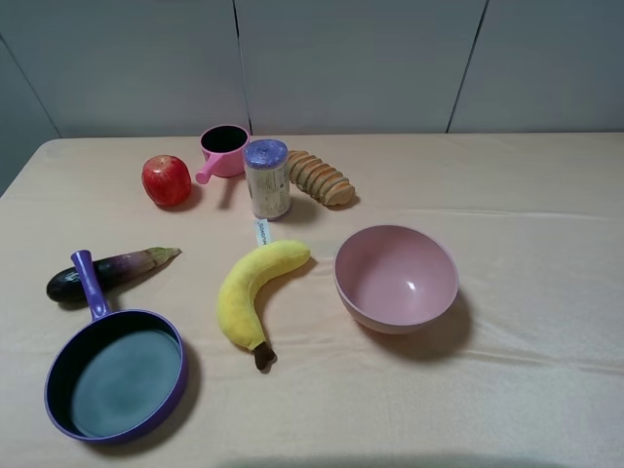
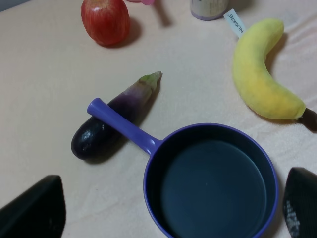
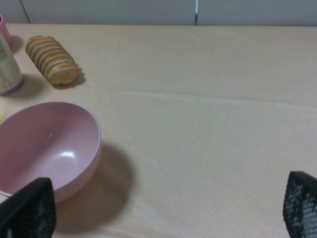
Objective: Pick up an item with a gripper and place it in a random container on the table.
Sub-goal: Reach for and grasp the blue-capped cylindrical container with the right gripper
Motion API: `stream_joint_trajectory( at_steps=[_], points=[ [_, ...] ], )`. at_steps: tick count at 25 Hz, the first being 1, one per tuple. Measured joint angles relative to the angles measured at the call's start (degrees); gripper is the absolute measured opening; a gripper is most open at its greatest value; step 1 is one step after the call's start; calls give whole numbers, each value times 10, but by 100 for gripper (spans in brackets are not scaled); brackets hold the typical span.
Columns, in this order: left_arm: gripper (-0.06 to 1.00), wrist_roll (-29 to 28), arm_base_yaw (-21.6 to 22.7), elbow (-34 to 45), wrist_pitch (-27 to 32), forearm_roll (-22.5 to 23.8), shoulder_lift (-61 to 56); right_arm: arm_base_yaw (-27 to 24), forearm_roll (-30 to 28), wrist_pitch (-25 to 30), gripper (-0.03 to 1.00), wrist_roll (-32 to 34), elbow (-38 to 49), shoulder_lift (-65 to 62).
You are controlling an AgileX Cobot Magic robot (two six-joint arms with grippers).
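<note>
Honestly, left gripper (image 2: 176, 198) and right gripper (image 3: 172, 198) are both hanging wide open; canister (image 1: 266, 178) far ahead is likely tipping if clipped, bread loaf (image 1: 321, 177) crowding it.

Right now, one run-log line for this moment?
canister: upright, ungrasped | pink bowl: empty | left pincer: open | right pincer: open

The left wrist view cuts off the canister (image 2: 208, 9) near the far edge of the worktop (image 2: 39, 74), leaving only its base, and shows just two fingertips (image 2: 34, 210) of the left gripper (image 2: 168, 206). The right wrist view crops the canister, bowl (image 3: 44, 144) and right gripper (image 3: 164, 206). The banana tag (image 1: 262, 232) is too small to read in the high view.
</note>
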Motion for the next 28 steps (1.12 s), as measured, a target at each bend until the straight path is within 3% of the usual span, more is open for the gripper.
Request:
stream_joint_trajectory(
  at_steps=[28],
  points=[
    [88, 0, 0, 0, 0, 0, 0, 0, 0, 0, 69, 0, 0, 0]
  ],
)
